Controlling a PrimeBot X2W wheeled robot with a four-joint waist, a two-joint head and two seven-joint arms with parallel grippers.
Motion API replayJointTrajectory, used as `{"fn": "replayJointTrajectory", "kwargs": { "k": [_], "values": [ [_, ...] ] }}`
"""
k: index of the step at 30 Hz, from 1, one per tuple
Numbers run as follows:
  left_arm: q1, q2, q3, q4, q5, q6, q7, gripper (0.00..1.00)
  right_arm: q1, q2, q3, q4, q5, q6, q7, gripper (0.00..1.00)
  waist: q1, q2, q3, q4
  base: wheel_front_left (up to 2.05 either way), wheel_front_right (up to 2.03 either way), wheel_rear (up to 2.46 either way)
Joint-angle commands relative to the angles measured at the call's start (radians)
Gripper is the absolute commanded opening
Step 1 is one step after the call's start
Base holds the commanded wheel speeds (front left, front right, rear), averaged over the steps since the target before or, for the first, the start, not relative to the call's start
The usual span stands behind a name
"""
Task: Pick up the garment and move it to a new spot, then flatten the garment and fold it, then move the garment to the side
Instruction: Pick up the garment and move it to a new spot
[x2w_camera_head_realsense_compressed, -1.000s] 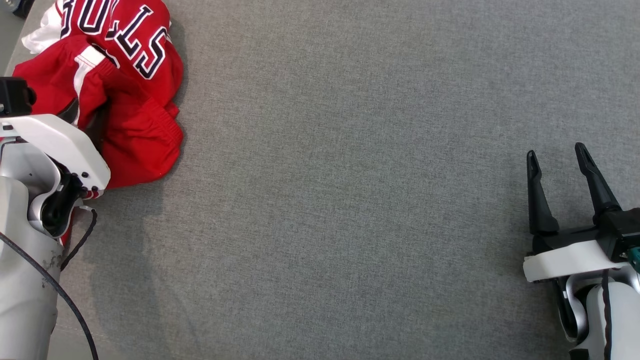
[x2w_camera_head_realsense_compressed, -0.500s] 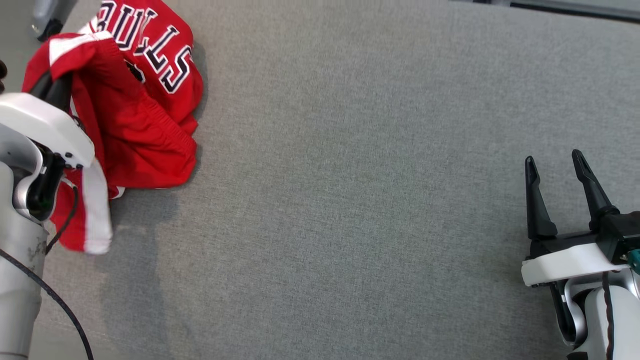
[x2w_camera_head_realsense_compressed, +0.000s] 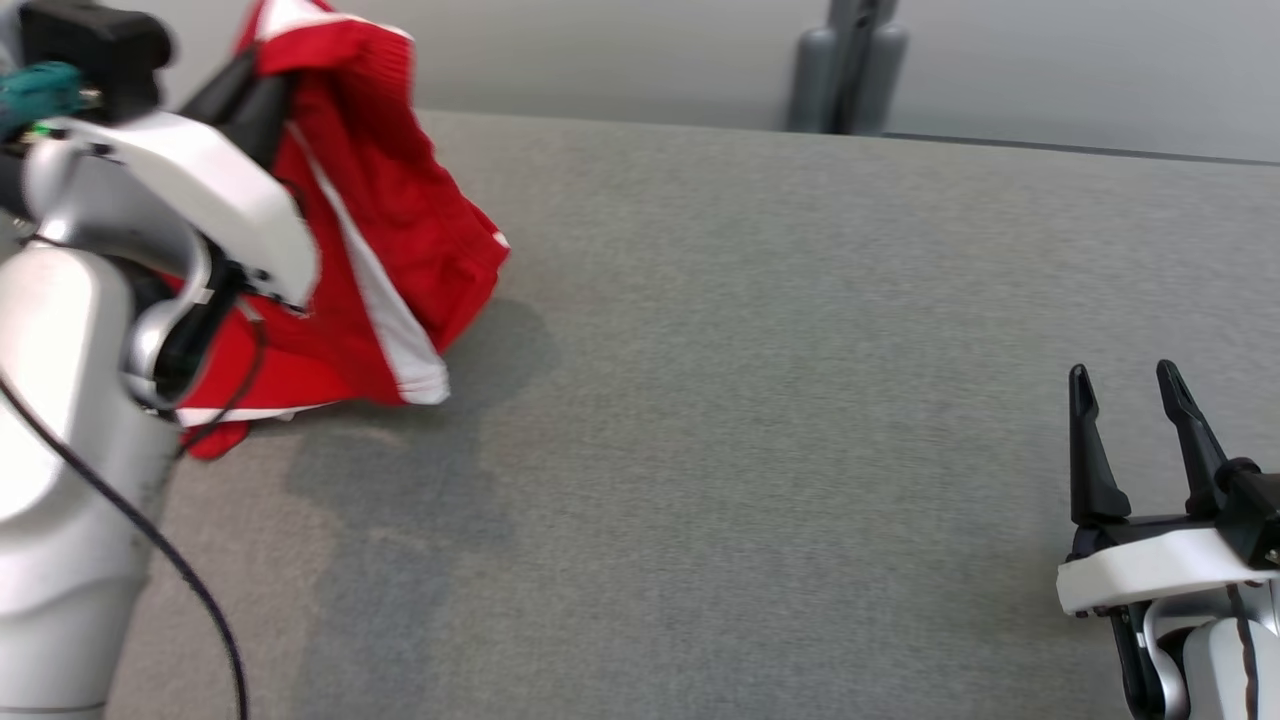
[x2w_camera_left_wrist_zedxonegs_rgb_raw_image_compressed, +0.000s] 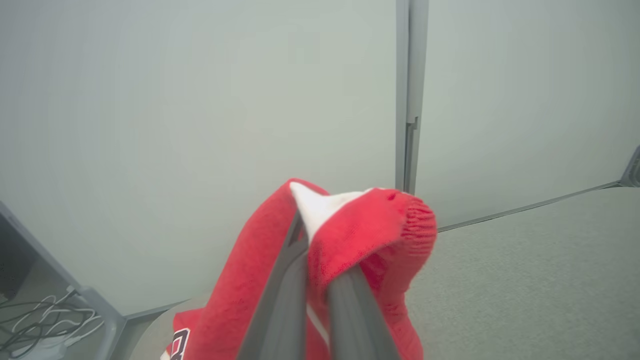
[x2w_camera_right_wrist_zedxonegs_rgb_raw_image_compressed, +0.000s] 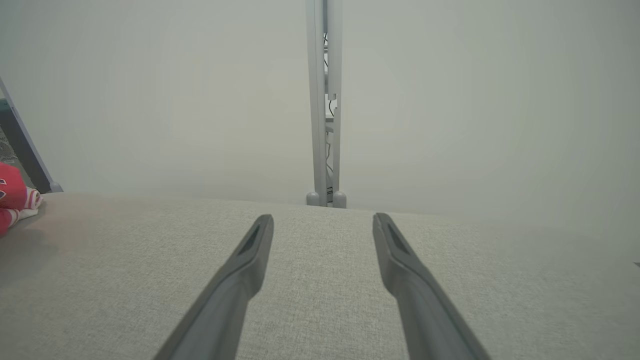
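Observation:
The garment (x2w_camera_head_realsense_compressed: 390, 230) is red sportswear with white stripes. It hangs bunched from my left gripper (x2w_camera_head_realsense_compressed: 270, 85), raised at the table's far left, and its lower folds still rest on the grey table (x2w_camera_head_realsense_compressed: 760, 400). In the left wrist view my left gripper (x2w_camera_left_wrist_zedxonegs_rgb_raw_image_compressed: 317, 245) is shut on a fold of the garment (x2w_camera_left_wrist_zedxonegs_rgb_raw_image_compressed: 370, 225), red cloth with white trim that drapes over the fingertips and hides them. My right gripper (x2w_camera_head_realsense_compressed: 1122, 380) stands open and empty at the lower right, low over the table. The right wrist view shows the same gripper (x2w_camera_right_wrist_zedxonegs_rgb_raw_image_compressed: 323, 217), with an edge of the garment (x2w_camera_right_wrist_zedxonegs_rgb_raw_image_compressed: 12, 200) at far left.
The grey cloth-covered table stretches wide between the two arms. A pale partition wall stands behind its far edge, with a grey post (x2w_camera_head_realsense_compressed: 850, 60) in it. Loose cables (x2w_camera_left_wrist_zedxonegs_rgb_raw_image_compressed: 40, 325) lie on the floor beyond the table's left end.
My left gripper has shut on the garment and risen, lifting most of it off the table. The head camera has tilted up toward the wall. The right gripper stays open but has risen a little and shifted.

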Motion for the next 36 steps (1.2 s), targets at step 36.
{"fn": "replayJointTrajectory", "kwargs": {
  "k": [36],
  "values": [
    [-0.035, -0.332, -0.602, 0.41, -0.156, 0.016, -0.239, 0.0, -0.042, -0.005, 0.131, 0.009, 0.139, 0.002, -0.005, 1.0, 0.0, 0.0, 0.101, -0.521, 0.0, 0.0, 0.0]
  ]
}}
